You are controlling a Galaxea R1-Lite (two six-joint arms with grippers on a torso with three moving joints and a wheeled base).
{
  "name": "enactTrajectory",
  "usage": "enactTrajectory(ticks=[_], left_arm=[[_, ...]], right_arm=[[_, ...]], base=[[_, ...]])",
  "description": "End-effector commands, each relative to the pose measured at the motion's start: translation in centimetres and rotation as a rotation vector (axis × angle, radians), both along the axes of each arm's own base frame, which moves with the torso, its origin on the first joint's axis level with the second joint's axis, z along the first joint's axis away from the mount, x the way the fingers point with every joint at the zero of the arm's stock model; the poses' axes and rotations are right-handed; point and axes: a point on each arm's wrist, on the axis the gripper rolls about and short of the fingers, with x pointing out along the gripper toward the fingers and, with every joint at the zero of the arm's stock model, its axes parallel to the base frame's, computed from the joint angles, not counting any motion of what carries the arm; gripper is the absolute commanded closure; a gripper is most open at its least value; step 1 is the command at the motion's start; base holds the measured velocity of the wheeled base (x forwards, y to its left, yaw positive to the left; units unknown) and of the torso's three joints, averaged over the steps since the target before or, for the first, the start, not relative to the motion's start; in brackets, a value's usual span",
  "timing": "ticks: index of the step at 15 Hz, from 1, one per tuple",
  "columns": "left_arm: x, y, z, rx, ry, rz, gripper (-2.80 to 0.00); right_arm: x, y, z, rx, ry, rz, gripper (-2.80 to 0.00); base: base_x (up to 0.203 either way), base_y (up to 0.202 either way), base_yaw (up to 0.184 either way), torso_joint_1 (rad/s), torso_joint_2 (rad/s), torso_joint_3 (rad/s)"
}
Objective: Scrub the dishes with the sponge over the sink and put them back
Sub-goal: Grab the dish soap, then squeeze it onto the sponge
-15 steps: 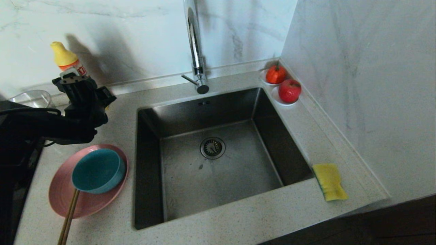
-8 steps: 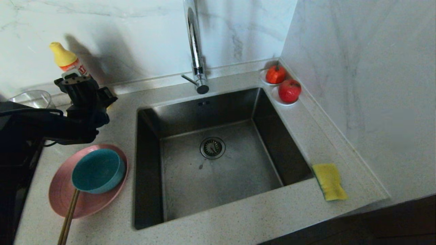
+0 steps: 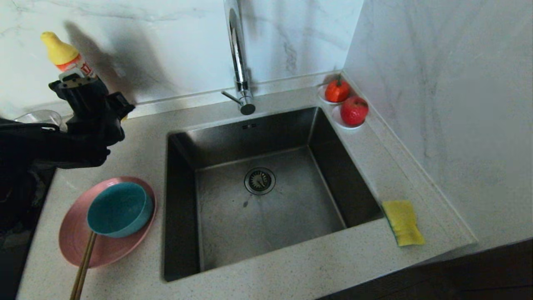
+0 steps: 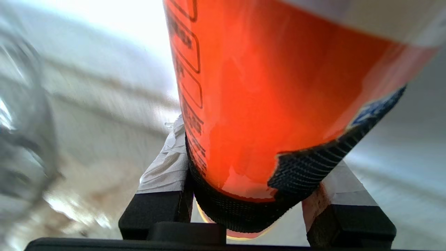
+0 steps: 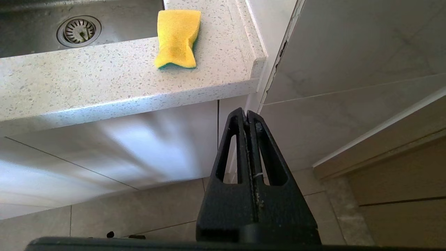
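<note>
Left gripper: the left gripper is clamped on an orange detergent bottle with a yellow cap, holding it off the counter at the far left, near the back wall.
Grip detail: in the left wrist view the taped pads press both sides of the bottle's lower body; the bottle stands nearly upright, tipped a little.
Right gripper: the right gripper hangs parked below the counter edge, its fingers pressed together and empty.
Sponge: the yellow sponge lies flat on the counter at the sink's near right corner, its green layer underneath.
Dishes: the teal bowl sits on the pink plate just left of the sink; the chopsticks rest across the plate's near rim.
Nearby: a clear glass bowl stands close beside the left arm.
Step in hand: probably bringing detergent to the washing, judging by the raised bottle.
Doing it well: keep the squeeze steady, since the bottle is soft and may spill; carry it clear of the glass bowl and of the tall tap; tip it only once the cap is over its target.
</note>
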Motion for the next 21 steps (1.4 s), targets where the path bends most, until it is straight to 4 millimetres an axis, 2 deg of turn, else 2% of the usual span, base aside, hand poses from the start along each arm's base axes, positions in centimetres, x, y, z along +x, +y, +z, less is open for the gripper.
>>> enactTrajectory(ticks=[1,5,9,11,17,21], left_arm=[[-2.8,-0.4,4.4,0.009,-0.082,0.003,0.0],[-7.0,-0.9,9.2,0.021,-0.107,-0.026,0.0],[-12.9,-1.9,14.5,0.083,-0.142,-0.122,0.0],[-15.6,-2.6,16.3,0.105,-0.128,-0.189,0.0],[-23.7,-6.6,19.9,0.208,-0.117,-0.452,0.0],[-27.0,-9.5,20.2,0.28,-0.078,-0.625,0.0]], right_arm=[[0.0,0.0,0.0,0.0,0.002,0.001,0.0],[0.0,0.0,0.0,0.0,0.001,0.0,0.0],[0.0,0.0,0.0,0.0,0.001,0.0,0.0],[0.0,0.0,0.0,0.0,0.001,-0.001,0.0],[0.0,0.0,0.0,0.0,0.001,0.0,0.0],[0.0,0.0,0.0,0.0,0.001,0.001,0.0]], base=[[0.0,0.0,0.0,0.0,0.0,0.0],[0.0,0.0,0.0,0.0,0.0,0.0],[0.0,0.0,0.0,0.0,0.0,0.0],[0.0,0.0,0.0,0.0,0.0,0.0],[0.0,0.0,0.0,0.0,0.0,0.0],[0.0,0.0,0.0,0.0,0.0,0.0]])
